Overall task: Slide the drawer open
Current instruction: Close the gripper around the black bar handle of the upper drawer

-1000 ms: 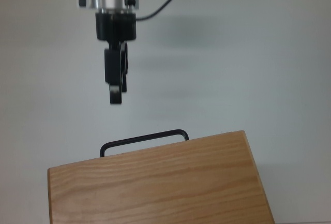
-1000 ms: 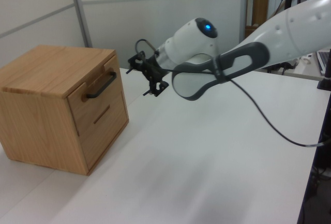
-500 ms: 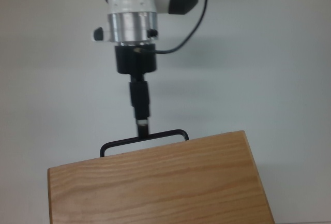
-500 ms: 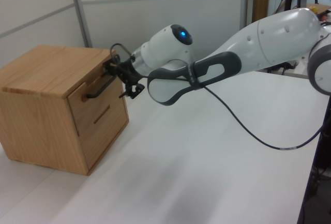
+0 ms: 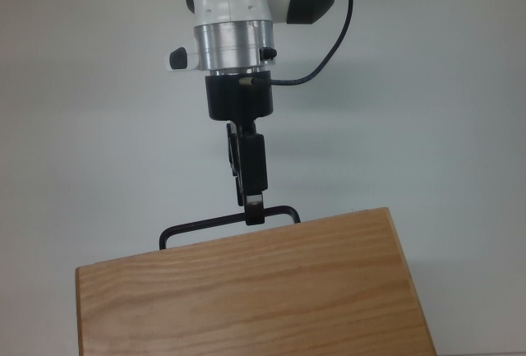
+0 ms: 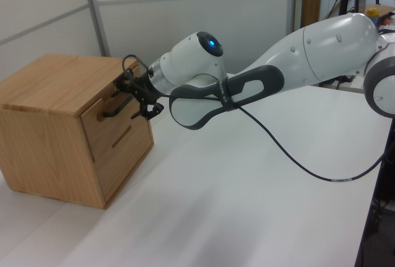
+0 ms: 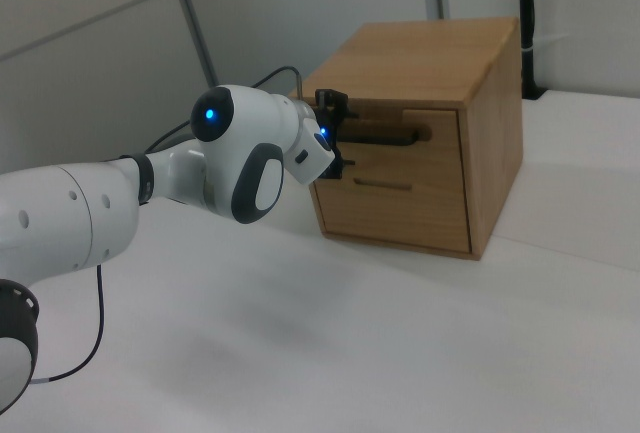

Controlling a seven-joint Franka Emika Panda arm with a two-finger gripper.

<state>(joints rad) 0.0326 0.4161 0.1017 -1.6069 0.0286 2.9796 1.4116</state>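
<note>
In the top view, nearest the camera, the flat wood-grain top slab of a light-wood cabinet fills the lower edge and hides the drawer front beneath it. The cabinet stands on the plain white counter. Just beyond the slab's far edge juts the thin black metal bar handle of the shallow light-wood drawer, the upper of two fronts; in the left view this front looks flush with the cabinet face or nearly so, so the drawer seems not yet drawn out.

The black two-finger gripper sits at the handle, towards the top view's right end of the bar, its tip across the bar, likely so that a pull away from the cabinet carries the drawer with it. Its fingers are open and do not clamp the bar; whether they hook over it I cannot tell.

Farther off, the white arm reaches in from the counter's far side, in line with the drawer's travel.
</note>
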